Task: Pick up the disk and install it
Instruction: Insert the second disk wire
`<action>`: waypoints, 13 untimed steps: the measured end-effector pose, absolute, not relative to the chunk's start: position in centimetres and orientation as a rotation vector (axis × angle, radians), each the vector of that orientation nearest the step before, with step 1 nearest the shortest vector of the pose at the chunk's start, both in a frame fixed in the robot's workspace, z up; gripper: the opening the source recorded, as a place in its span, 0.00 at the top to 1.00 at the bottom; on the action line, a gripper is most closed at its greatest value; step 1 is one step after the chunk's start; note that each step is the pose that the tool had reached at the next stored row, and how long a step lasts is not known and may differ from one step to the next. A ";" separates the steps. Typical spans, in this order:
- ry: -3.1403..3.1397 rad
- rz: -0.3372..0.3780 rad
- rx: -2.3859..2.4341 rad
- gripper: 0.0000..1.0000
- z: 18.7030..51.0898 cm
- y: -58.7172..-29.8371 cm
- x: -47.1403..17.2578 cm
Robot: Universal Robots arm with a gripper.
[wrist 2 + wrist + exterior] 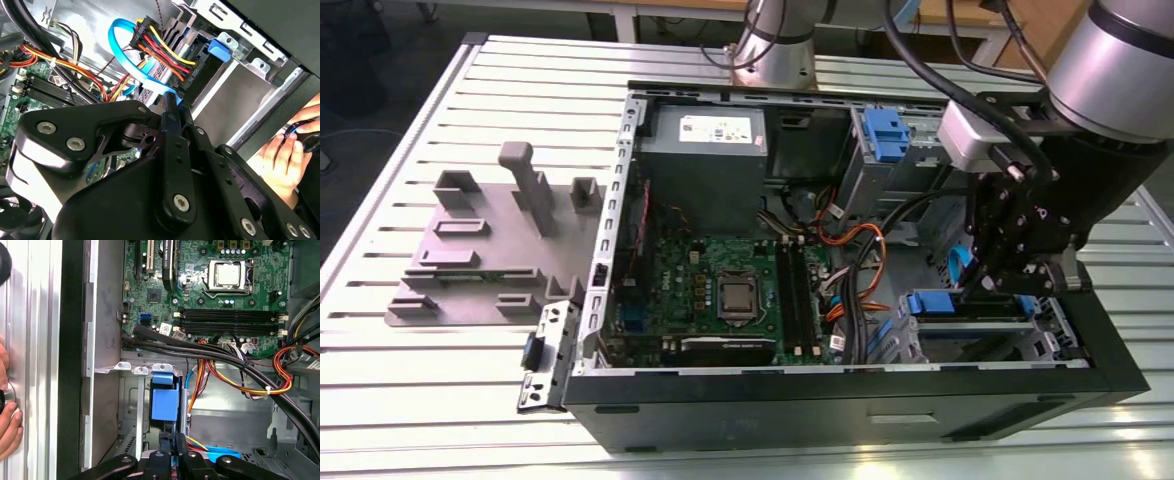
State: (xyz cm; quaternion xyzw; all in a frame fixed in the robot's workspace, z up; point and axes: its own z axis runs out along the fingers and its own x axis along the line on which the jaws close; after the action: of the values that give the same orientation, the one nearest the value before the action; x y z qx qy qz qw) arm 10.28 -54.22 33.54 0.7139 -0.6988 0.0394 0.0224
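The open black computer case [854, 400] lies on the ribbed silver metal tabletop [454, 400]. The grey plastic fixture plate [480, 260] sits on the tabletop beside the case, toward the exterior view's left. Inside the case, the green motherboard [720, 290] occupies the middle; the grey metal power supply box [707, 135] lies behind it. The metal drive cage [974, 335] stands at the exterior view's right, with the black pincer [1014, 270] directly above it.

We count one open computer case [854, 400], one motherboard [720, 290], one grey fixture plate [467, 270], and two hands [7, 425].
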 end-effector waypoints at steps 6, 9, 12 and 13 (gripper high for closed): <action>-2.184 0.120 2.192 0.84 33.4 -54.3 10.3; -2.189 0.114 2.194 0.84 33.4 -54.2 10.3; -2.193 0.105 2.198 0.84 33.4 -54.3 10.3; -2.194 0.103 2.199 0.84 33.4 -54.3 10.3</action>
State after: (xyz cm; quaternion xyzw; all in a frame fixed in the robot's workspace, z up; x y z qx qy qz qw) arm 10.30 -54.26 33.36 0.7074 -0.7058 0.0333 0.0168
